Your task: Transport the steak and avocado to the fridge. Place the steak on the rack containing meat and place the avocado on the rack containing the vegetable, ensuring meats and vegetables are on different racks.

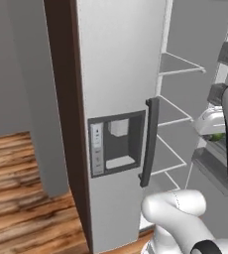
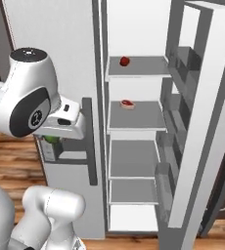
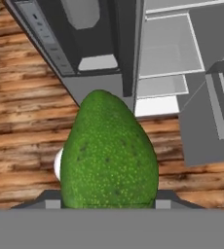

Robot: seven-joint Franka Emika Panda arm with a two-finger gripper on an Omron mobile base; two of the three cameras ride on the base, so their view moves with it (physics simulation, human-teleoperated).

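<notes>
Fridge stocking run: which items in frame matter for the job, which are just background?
Job:
- avocado, held in the gripper
- fridge, right door open
- steak on a middle rack
- small red item on the rack above

Background:
- dispenser panel
- wooden floor

We find no text, label, brand, number or sign that can be read. The dispenser panel, at the centre of the left base view, carries a narrow strip of small markings down its left edge, but they are too small and blurred for us to make out; the same strip at the upper left of the hand view is equally unreadable.
</notes>
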